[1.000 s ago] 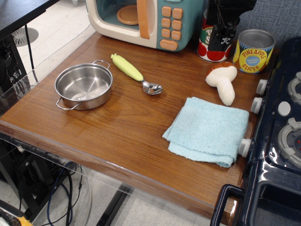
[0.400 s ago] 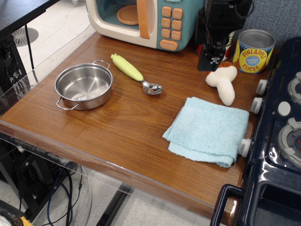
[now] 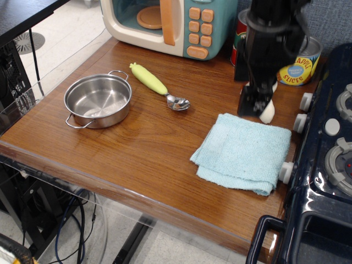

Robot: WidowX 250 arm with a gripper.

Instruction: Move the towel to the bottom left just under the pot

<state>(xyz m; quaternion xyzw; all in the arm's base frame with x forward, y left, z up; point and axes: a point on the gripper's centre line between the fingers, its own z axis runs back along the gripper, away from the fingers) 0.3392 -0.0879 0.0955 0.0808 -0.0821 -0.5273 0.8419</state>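
The light blue towel [image 3: 242, 154] lies folded flat on the right side of the wooden table [image 3: 143, 148], next to the toy stove. The small steel pot [image 3: 98, 100] stands empty at the left, far from the towel. My black gripper [image 3: 252, 105] hangs just above the towel's far edge, pointing down and holding nothing. Its fingers show as one dark block, so I cannot tell whether it is open or shut. The arm hides most of a white toy mushroom [image 3: 268, 113] behind it.
A spoon with a yellow-green handle [image 3: 157, 85] lies between pot and towel. A toy microwave [image 3: 165, 22] stands at the back. A pineapple can [image 3: 300, 69] and a partly hidden red can [image 3: 240, 33] stand at back right. A dark toy stove [image 3: 330, 165] borders the right edge.
My gripper has come forward and down from the cans at the back to just above the towel's far edge. It now covers most of the mushroom. Towel and pot have not moved.
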